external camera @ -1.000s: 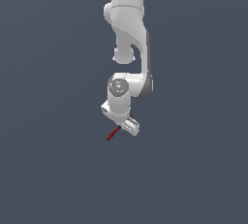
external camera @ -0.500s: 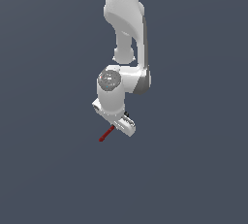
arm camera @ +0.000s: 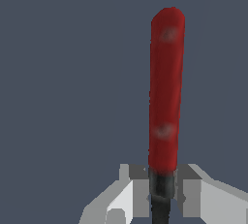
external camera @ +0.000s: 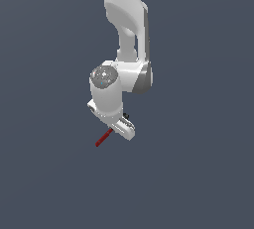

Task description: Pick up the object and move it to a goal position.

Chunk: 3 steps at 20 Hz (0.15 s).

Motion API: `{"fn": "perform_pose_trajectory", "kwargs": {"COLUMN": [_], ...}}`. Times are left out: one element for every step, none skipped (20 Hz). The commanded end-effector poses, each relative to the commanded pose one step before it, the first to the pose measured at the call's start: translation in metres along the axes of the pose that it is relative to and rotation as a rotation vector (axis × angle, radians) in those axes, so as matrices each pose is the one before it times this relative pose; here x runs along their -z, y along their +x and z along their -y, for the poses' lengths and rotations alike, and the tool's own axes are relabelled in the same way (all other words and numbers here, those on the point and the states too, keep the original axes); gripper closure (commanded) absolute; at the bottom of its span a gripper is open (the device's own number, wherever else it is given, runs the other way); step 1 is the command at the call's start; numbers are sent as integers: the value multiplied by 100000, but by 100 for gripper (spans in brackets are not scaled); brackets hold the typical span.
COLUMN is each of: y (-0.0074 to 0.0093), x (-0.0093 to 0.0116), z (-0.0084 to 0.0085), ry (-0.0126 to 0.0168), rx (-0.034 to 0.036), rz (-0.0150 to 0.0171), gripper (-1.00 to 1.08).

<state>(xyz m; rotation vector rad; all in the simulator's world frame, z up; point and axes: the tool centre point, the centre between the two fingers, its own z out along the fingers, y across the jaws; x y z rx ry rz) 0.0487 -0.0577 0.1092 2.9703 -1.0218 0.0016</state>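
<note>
So your white two-fingered claw (arm camera: 160, 194) is pinched down tight on the slim stick-like tool with the red handle and dark shaft (arm camera: 166, 92), with barely any gap left between the fingers. You've got it by the thin dark shaft right where the handle starts, not by the fat red part, which makes sense: the shaft is narrow enough for the fingers (arm camera: 193, 189) to close on from both sides. The whole red handle pokes out sideways from between the fingers, across the way they point. The head end is hidden behind the claw, so you can't check it.

From the exterior view, the tool (external camera: 103, 137) sticks out below the claw (external camera: 120, 127) at a slant, toward that view's left, and it looks clear of the ground. The white jointed arm (external camera: 126, 29) rises above it.

Past that there's just plain dark grey floor (external camera: 208, 173). I can't spot a goal marker either, so you're flying that part blind.
</note>
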Motion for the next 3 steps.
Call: {"fn": "perform_pose_trajectory", "kwargs": {"y": [109, -17, -12], "x": [126, -62, -30], "z": [63, 22, 8], "ry": [-17, 0, 0], "rx": [97, 0, 0], "rz": [98, 0, 0], "gripper": [108, 108, 108]}}
